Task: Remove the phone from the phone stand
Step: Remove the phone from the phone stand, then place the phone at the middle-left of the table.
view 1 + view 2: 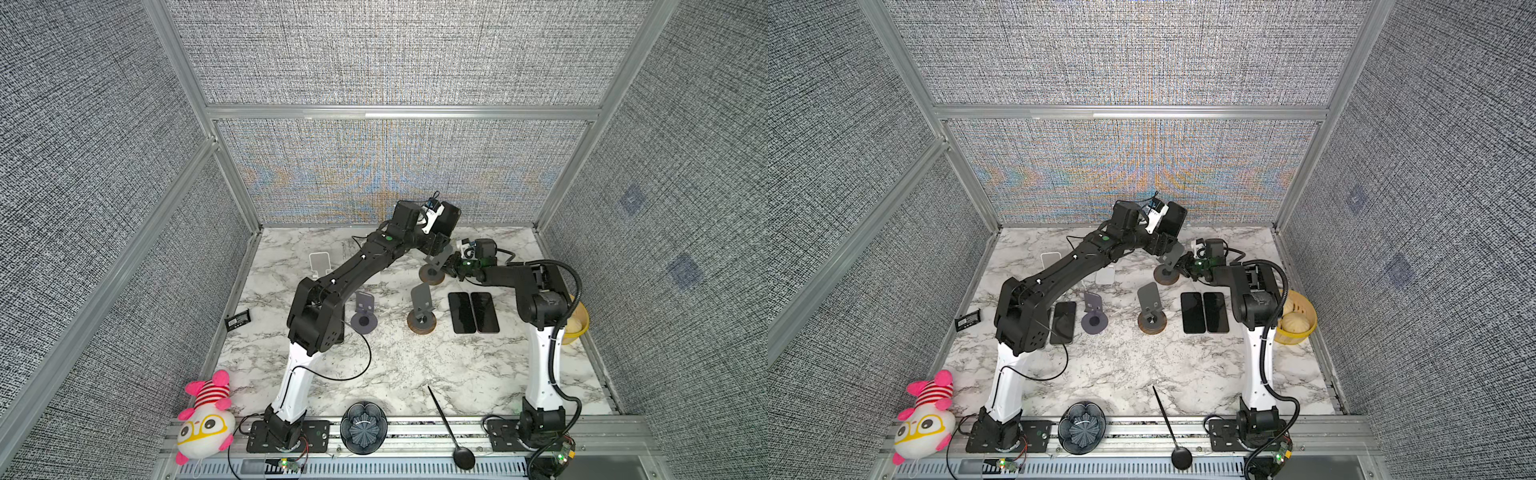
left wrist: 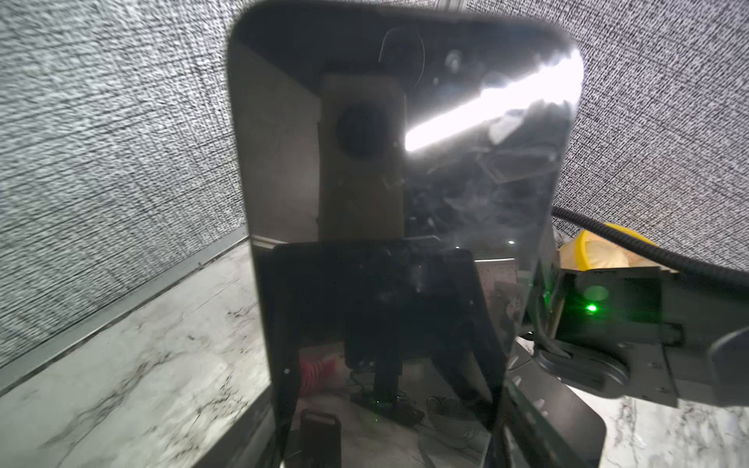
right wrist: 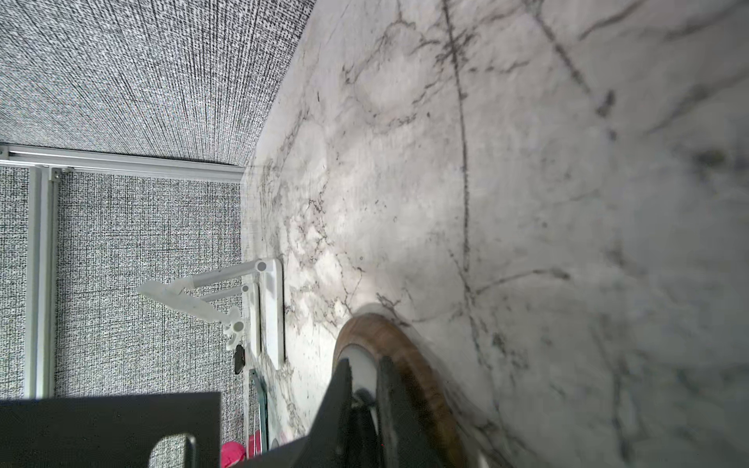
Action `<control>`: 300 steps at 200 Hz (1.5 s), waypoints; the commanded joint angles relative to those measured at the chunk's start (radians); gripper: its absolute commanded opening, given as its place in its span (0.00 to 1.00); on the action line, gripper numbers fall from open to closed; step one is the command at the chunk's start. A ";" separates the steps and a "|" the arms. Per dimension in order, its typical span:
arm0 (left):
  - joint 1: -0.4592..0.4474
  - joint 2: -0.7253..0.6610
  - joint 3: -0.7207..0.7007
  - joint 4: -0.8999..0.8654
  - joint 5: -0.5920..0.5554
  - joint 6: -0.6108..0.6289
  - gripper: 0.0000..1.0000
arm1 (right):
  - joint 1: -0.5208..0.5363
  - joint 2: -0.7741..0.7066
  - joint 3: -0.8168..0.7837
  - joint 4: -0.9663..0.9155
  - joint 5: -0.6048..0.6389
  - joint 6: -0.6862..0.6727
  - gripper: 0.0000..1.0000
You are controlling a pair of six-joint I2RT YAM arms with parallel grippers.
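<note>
Left hand (image 1: 437, 244) is at upper centre in both top views. Its jaws are spread wide across the black phone (image 1: 450, 219), grasping it by the side edges. The phone is upright, with its screen (image 2: 385, 202) facing the left wrist camera and filling most of that view.

In frame the phone sits just above the phone stand (image 1: 436, 257). Can't tell if its lower edge is clear of the stand's lip, because the hand hides it. In the left wrist view the stand's grey back plate shows past the phone's edge.

Right hand (image 1: 448, 270) comes in from the right, clenched on that stand just above its wood-edged round base. The right wrist view shows its fingers (image 3: 340, 397) over the base, inside the rim, with the base flat on the desk (image 1: 415, 365).

Around it:
- Second wood-base stand (image 1: 422, 309) is just below the held one.
- Two black phones (image 1: 473, 311) lie flat and touching, right of that stand and close to the right arm.
- Grey stand (image 1: 364, 313) is centre-left, beside the left elbow.
- White stands (image 1: 319, 264) are partly covered by the left forearm.
- One more flat phone (image 1: 1064, 322) lies by the left elbow, and the arm hides it in a top view.
- Small black box (image 1: 237, 321) sits at the left desk edge.
- Yellow basket (image 1: 579, 322) holding buns (image 1: 1293, 322) is at the right edge, partly behind the right arm.
- Along the front rail are a plush toy (image 1: 205, 419), a dark bowl (image 1: 363, 428) and a black ladle (image 1: 451, 428).
</note>
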 commanded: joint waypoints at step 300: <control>0.545 -0.943 -0.809 -0.845 -0.368 -0.134 0.00 | 0.048 -1.002 -0.485 -0.538 0.310 -0.341 0.36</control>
